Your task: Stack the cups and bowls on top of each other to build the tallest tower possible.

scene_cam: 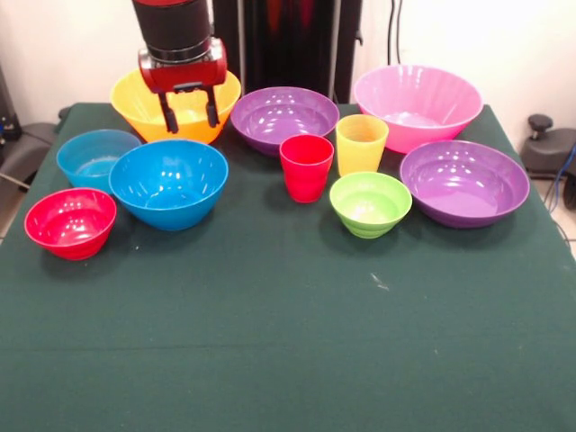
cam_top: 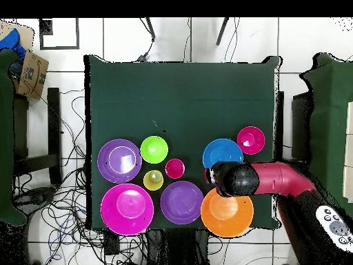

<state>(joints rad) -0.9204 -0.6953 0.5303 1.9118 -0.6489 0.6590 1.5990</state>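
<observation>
Gripper [scene_cam: 189, 110] is hanging with both black fingers spread apart and nothing between them, above the far-left bowls, in front of the large glossy yellow plastic bowl [scene_cam: 144, 106] and just behind the medium glossy blue plastic bowl [scene_cam: 169, 182]. Overhead, the arm is covering the small blue bowl.

No tower is standing yet; every piece is sitting separately on the green cloth-covered table [scene_cam: 288, 342].

Judgement: the first pick is pending. Doing it well is likely meaning closing on one rim wall, lifting straight up, then centring the piece before release, since glossy plastic may be slipping.

Count:
- Cups, two: ribbed red tumbler [scene_cam: 306, 166], ribbed yellow tumbler [scene_cam: 361, 144], side by side mid-table.
- Bowls, eight: yellow, large pink [scene_cam: 418, 105], far purple [scene_cam: 284, 117], right-hand purple [scene_cam: 464, 182], medium blue, small blue [scene_cam: 88, 157], small red [scene_cam: 70, 221], lime green [scene_cam: 370, 203].
</observation>
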